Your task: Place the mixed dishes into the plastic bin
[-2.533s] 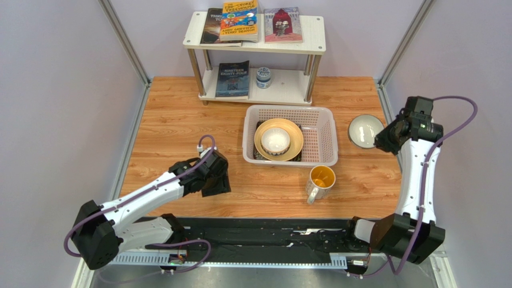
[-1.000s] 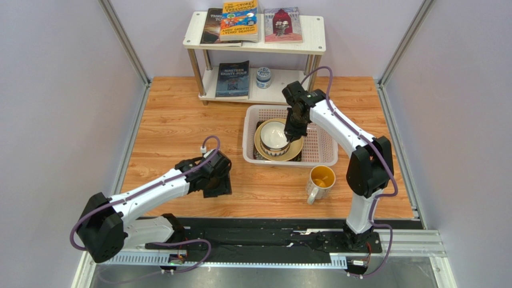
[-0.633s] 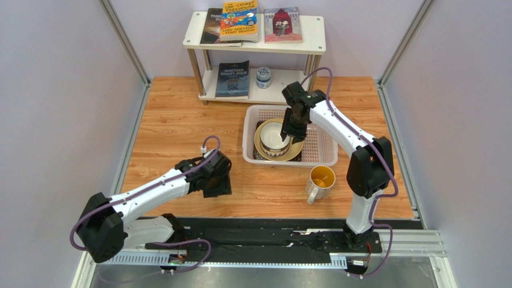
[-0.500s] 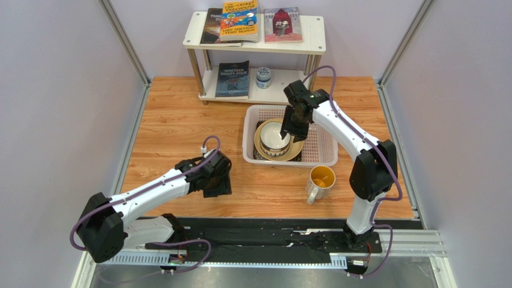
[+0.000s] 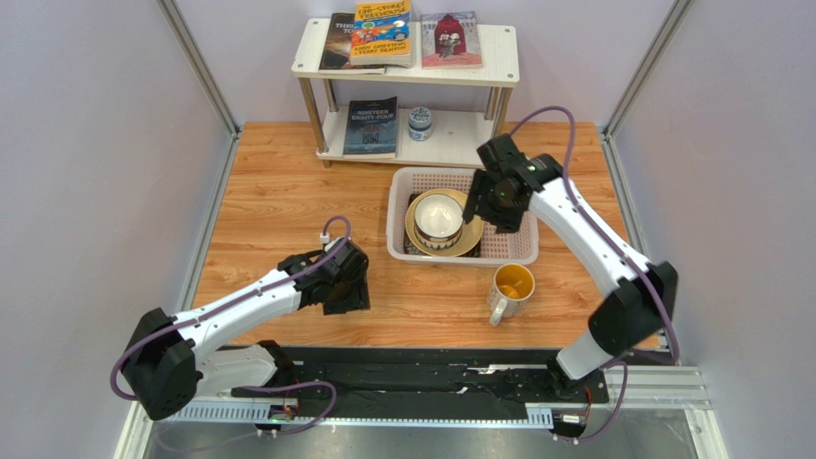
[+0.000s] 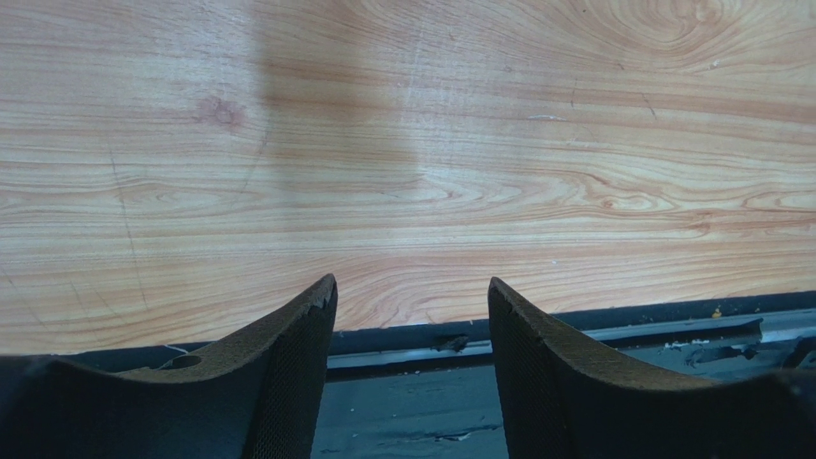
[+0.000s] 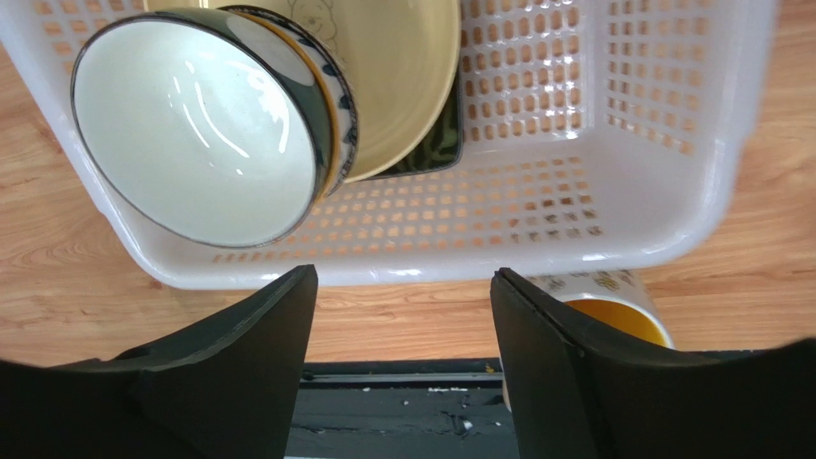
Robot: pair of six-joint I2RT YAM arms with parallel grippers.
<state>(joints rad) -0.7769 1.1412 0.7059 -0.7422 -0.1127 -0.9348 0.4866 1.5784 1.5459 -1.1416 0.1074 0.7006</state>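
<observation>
The white plastic bin (image 5: pixel 450 258) stands at mid-table. In it lies a round yellow plate (image 5: pixel 466 234) on a black square plate (image 7: pixel 442 143), with a stack of small bowls (image 5: pixel 438 218) on top; the upper bowl (image 7: pixel 196 129) is white inside with a dark rim. My right gripper (image 5: pixel 486 212) hovers over the bin's right half, open and empty, just right of the bowls. A yellow-inside white mug (image 5: pixel 512 284) stands on the wood in front of the bin. My left gripper (image 5: pixel 347 290) hangs open and empty over bare wood, left of the bin.
A white two-level shelf (image 5: pixel 479 139) with books stands at the back, with a small blue-and-white jar (image 5: pixel 419 122) on its lower board. The table's near edge and a black rail (image 6: pixel 575 325) lie just under the left gripper. Grey walls close both sides.
The right gripper has opened, left the bowl on the stack in the bin, and drawn back to the right. The left arm has stayed in place.
</observation>
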